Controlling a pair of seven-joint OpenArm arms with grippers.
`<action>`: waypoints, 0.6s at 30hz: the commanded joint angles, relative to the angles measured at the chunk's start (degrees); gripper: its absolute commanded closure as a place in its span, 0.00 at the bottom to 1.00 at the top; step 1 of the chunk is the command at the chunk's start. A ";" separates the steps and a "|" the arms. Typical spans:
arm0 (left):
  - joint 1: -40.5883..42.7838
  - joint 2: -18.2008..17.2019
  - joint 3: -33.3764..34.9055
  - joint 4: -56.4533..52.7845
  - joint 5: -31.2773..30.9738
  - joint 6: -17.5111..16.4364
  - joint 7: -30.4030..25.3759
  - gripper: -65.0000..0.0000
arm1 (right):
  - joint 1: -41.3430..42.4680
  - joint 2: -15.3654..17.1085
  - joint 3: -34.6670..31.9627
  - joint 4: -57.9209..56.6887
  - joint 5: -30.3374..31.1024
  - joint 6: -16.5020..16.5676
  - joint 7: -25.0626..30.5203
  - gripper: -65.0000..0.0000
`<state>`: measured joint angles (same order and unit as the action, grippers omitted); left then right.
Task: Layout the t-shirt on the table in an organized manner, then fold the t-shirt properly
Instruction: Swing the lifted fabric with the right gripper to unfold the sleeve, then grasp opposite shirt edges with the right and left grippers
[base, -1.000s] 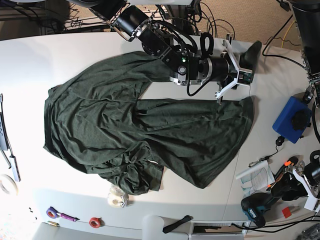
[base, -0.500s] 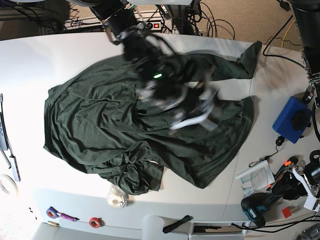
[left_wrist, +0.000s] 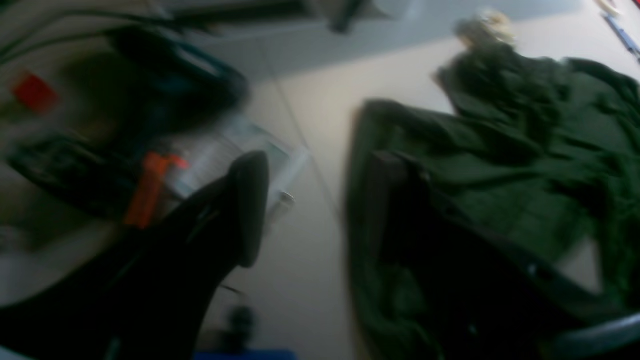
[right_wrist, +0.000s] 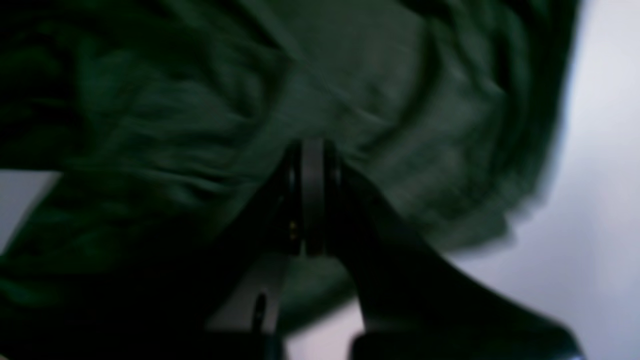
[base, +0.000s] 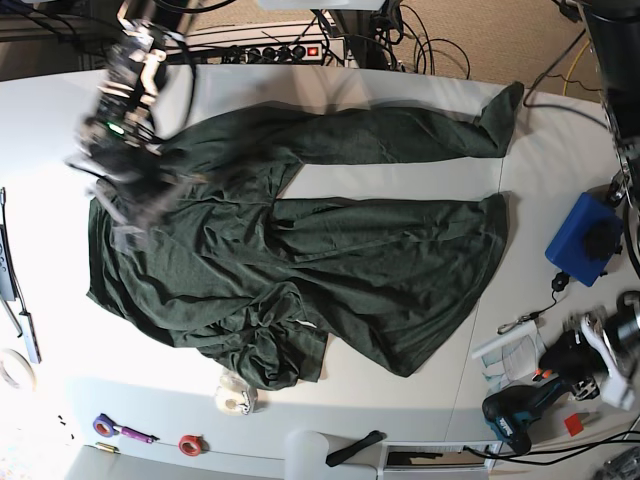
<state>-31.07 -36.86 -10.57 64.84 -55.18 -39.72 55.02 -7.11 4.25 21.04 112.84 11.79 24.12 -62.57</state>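
Observation:
The dark green t-shirt (base: 300, 250) lies spread and wrinkled over the white table (base: 50, 120). One long sleeve (base: 440, 130) stretches to the back right, and a bunched part (base: 275, 355) sits near the front edge. My right gripper (base: 132, 205) is a blur over the shirt's left end. In the right wrist view its fingers (right_wrist: 312, 165) are pressed together, shut, well above the fabric (right_wrist: 175, 115), with nothing seen between them. My left gripper (left_wrist: 320, 200) is open away from the shirt at the table's right end, over the tools.
A blue box (base: 585, 235), a paper sheet (base: 510, 350) and a drill (base: 510, 420) crowd the right end by the left arm (base: 605, 350). A tape roll (base: 235, 395), a red ring (base: 190, 443) and a purple marker (base: 120, 430) lie along the front edge.
My right arm let go of the sleeve at the back right, swept left across the shirt to its left end, and its jaws shut. The sleeve now lies stretched out.

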 joint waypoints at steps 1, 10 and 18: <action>0.26 -0.81 -0.44 0.66 -2.86 -0.28 0.20 0.58 | 0.15 0.72 2.69 0.98 2.03 0.59 1.70 1.00; 10.60 8.37 -0.44 0.70 -13.40 -0.28 6.01 1.00 | 1.57 1.25 15.41 -8.04 10.32 4.07 7.41 1.00; 10.38 13.03 1.66 0.70 -2.32 -0.28 6.71 1.00 | 7.45 5.20 15.02 -23.93 10.71 6.05 7.23 1.00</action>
<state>-19.31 -22.83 -8.58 64.60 -56.12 -39.70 62.59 -0.30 8.49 35.88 87.85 21.82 30.06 -56.55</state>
